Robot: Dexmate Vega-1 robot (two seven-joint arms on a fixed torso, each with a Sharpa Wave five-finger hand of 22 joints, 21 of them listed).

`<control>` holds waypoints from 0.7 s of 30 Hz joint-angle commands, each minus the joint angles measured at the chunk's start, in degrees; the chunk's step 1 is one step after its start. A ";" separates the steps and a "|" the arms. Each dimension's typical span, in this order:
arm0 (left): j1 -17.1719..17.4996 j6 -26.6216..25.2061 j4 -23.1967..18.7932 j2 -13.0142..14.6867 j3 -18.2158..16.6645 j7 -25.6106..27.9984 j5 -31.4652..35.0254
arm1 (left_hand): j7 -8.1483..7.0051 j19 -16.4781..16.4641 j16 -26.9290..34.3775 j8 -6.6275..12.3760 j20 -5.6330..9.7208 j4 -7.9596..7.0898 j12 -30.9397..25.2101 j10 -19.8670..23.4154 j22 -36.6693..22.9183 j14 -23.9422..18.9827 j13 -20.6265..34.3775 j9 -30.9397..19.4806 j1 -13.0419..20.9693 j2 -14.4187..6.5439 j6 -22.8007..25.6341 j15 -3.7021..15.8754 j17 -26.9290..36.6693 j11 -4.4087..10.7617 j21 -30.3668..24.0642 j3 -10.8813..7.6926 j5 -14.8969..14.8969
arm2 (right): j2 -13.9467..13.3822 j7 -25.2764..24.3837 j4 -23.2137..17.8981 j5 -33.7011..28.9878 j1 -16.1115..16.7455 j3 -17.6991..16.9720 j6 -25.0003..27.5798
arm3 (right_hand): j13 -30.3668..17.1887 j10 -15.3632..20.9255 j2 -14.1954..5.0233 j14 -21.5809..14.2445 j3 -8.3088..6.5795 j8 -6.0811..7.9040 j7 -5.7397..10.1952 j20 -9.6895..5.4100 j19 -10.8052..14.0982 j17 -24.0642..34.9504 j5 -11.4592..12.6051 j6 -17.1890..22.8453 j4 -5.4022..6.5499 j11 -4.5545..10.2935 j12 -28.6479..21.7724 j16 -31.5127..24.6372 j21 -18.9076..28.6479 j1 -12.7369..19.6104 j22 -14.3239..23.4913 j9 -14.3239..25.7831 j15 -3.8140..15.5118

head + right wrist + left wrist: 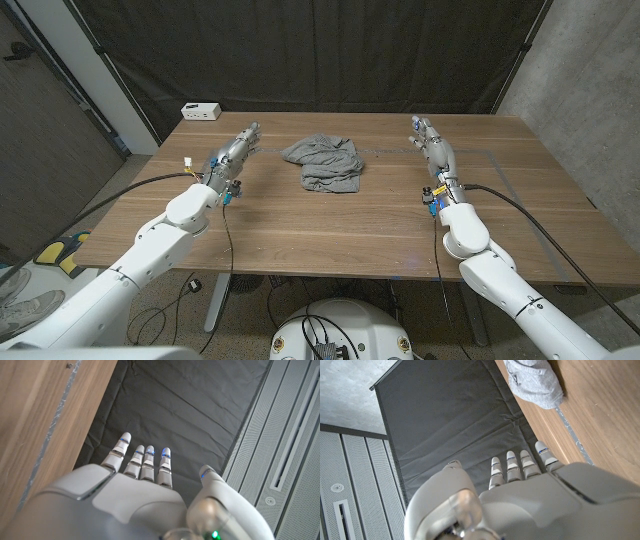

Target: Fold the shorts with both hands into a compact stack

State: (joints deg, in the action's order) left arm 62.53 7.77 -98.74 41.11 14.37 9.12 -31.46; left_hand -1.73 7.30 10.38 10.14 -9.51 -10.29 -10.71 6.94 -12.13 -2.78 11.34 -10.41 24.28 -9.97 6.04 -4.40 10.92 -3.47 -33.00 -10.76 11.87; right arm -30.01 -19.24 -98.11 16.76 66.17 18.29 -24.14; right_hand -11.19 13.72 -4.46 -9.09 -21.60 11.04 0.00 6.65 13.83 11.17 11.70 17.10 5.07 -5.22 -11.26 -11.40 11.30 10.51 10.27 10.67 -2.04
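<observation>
Your gray shorts [323, 163] lie crumpled (not folded at all) on the wooden table [330, 230], toward its far middle, between your two hands. Your left hand [238, 147] and right hand [430, 137] each sit well apart from the cloth, fingers straight and holding nothing.

Both white, rounded seven-joint arms come in from the near corners and reach forward, well apart from each other. The left silver-grey five-finger hand [238, 146] is stretched out, fingers straight, close together and pointing away, holding nothing. The right silver-grey five-finger hand [430, 136] mirrors it, fingers [142, 462] extended side by side with the thumb set apart, also holding nothing. Black cables trail back from both wrists.
</observation>
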 commanded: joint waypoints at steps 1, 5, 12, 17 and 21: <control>0.59 5.59 3.08 -1.89 0.94 -1.40 -0.38 | 0.03 0.08 0.14 0.02 -0.25 0.38 -0.28 -0.08 -0.09 0.36 0.11 0.00 -0.74 -0.17 -0.19 -0.23 0.12 -0.17 0.17 -0.27 -0.03 | -0.27 -3.59 -3.70 -1.51 3.70 -0.62 3.89 | -0.15 0.08 -0.16 0.21 -0.25 0.12 0.13 -0.21 -0.03 0.06 0.52 0.36 -0.33 -0.18 -0.28 0.11 0.17 0.23 0.16 0.03 -0.44; 2.50 8.99 3.64 -1.33 0.38 -0.87 1.65 | 0.01 0.11 0.10 -0.05 -0.39 0.40 -0.29 -0.37 -0.09 0.79 0.11 0.01 -1.06 -0.19 -0.63 -0.45 0.11 -0.37 0.18 -0.31 0.00 | -0.18 -5.34 -7.38 -3.14 5.35 0.78 8.06 | -0.15 0.10 -0.21 0.26 -0.27 0.11 0.09 -0.20 -0.09 0.05 0.54 0.33 -0.36 -0.20 -0.29 0.13 0.17 0.25 0.16 0.03 -0.47; 8.41 10.67 5.57 -0.93 2.13 10.00 17.41 | -0.32 -1.12 0.63 0.31 -0.26 0.53 -0.79 0.20 -0.07 0.07 0.10 0.01 -1.76 -0.19 -0.37 -0.07 0.07 0.06 -0.28 -0.49 0.04 | 1.89 -4.99 -5.91 -2.69 4.39 3.84 9.56 | -0.15 0.01 -0.33 0.34 -0.36 0.04 0.03 -0.15 -0.13 0.02 0.58 0.19 -0.44 -0.12 -0.25 0.16 0.18 0.31 0.17 0.03 -0.77; 12.93 5.42 7.85 -1.92 1.98 10.03 11.30 | 0.16 0.25 0.16 0.12 -0.78 0.71 -0.40 -1.54 -0.04 1.78 0.09 0.01 -2.40 -0.25 -1.43 -1.06 0.00 -0.43 0.27 -0.84 0.13 | 2.68 -2.92 -2.15 -2.44 0.13 5.69 10.23 | -0.16 -0.29 -0.48 0.50 -0.49 -0.11 0.03 -0.16 -0.15 -0.03 0.63 -0.19 -0.59 -0.12 -0.14 0.21 0.21 0.45 0.17 0.03 -0.82; 16.11 2.80 6.97 -2.18 0.50 13.39 9.10 | 1.20 1.64 0.20 -0.09 -1.67 0.66 -0.32 -2.86 -0.07 2.73 0.12 -0.02 -3.13 -0.56 -3.05 -2.12 0.03 -1.31 0.81 -1.39 0.29 | 5.19 0.54 4.38 -1.44 -5.25 7.73 6.14 | -0.16 -0.51 -0.52 0.58 -0.54 -0.23 0.03 -0.20 -0.16 -0.05 0.65 -0.55 -0.68 -0.06 -0.06 0.24 0.23 0.52 0.18 0.04 -0.78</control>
State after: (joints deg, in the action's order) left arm 70.38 15.28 -93.34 39.75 15.84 15.86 -22.29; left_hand -0.88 8.16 10.61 10.14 -10.76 -9.63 -11.10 4.84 -12.03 -0.87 11.33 -10.42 21.76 -10.55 3.71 -5.89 10.93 -4.32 -32.38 -11.42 11.90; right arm -28.30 -23.14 -101.97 14.26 68.51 21.91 -15.82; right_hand -11.19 13.71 -4.71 -8.47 -22.05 11.04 0.02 6.65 13.83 11.13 12.14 17.06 4.61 -5.22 -11.26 -11.40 11.31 10.75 10.26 10.67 -2.66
